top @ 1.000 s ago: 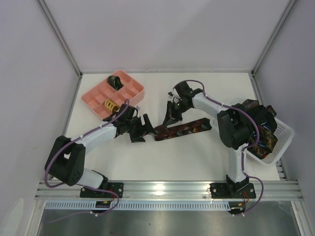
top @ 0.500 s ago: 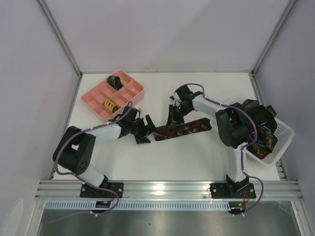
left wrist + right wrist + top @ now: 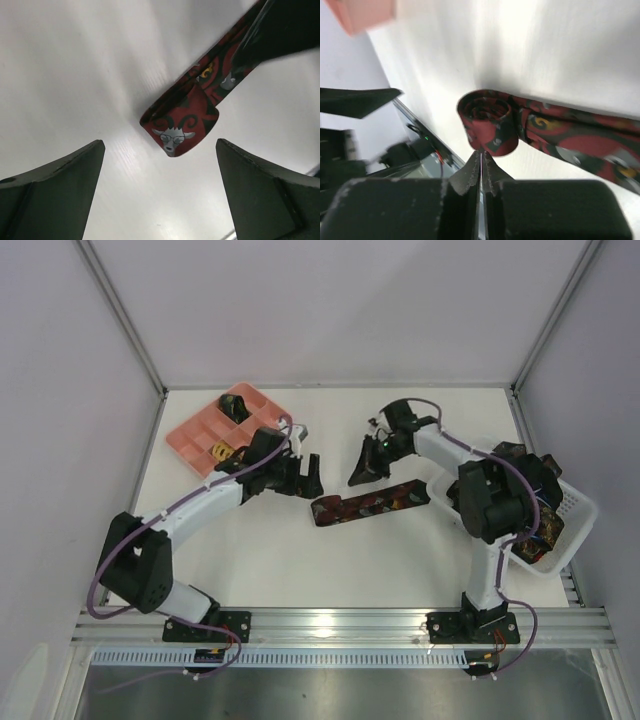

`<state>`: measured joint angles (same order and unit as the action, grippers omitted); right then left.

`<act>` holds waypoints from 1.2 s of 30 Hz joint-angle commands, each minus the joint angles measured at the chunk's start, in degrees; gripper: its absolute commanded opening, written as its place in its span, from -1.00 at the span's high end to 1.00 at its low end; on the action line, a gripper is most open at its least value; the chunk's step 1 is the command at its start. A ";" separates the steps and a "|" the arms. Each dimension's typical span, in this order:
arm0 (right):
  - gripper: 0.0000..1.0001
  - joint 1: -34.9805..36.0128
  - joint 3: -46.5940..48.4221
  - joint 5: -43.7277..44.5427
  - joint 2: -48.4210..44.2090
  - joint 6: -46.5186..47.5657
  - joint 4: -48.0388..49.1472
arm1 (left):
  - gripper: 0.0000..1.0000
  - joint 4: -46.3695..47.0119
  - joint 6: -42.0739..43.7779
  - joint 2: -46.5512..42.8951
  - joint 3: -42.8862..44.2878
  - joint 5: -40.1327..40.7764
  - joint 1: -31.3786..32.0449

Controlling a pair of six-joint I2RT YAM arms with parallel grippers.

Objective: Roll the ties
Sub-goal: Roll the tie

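A dark red and black tie [image 3: 372, 504] lies flat across the middle of the table, its left end [image 3: 487, 122] wound into a small roll. The left wrist view shows that end [image 3: 181, 125] with a goat's face on it. My left gripper [image 3: 306, 476] hovers just behind and left of this end, open wide with nothing between its fingers [image 3: 55, 192]. My right gripper [image 3: 362, 468] is shut and raised behind the tie. Its fingertips [image 3: 481, 162] are in the air, clear of the roll. More ties [image 3: 528, 502] fill the basket.
The pink compartment tray [image 3: 200, 430] stands at the back left, holding a dark rolled tie [image 3: 237, 405] and a yellow one [image 3: 222, 452]. A white mesh basket [image 3: 575, 515] sits at the right edge beside the right arm. Walls close in the table on three sides.
My left gripper has drawn back from the tie's left end toward the tray and opened wider. My right gripper has lifted off the tie and shifted slightly to the back right.
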<state>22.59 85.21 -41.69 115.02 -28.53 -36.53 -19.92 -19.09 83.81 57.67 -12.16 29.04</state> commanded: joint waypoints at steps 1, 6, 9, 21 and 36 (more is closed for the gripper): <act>0.84 -6.58 2.95 -1.03 -8.93 -2.40 0.85 | -1.00 -1.26 20.89 3.54 4.89 3.73 3.21; 0.44 -13.26 -1.53 -0.76 -15.43 -3.81 1.99 | -1.00 0.50 31.12 11.00 8.51 4.96 8.66; 0.35 -15.99 -4.60 -1.20 -19.04 -3.29 2.17 | -1.00 -0.02 35.08 14.26 10.53 1.29 9.28; 0.33 -18.81 -11.38 -3.75 -23.71 -2.93 3.22 | -1.00 -1.78 42.47 20.08 12.99 -1.54 12.54; 0.34 -18.81 -12.35 -4.63 -23.53 -3.63 4.72 | -1.00 -6.27 40.53 19.46 16.16 -4.28 10.69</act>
<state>3.90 72.93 -44.93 93.43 -31.53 -33.45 -26.00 20.53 103.83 71.92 -15.42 40.16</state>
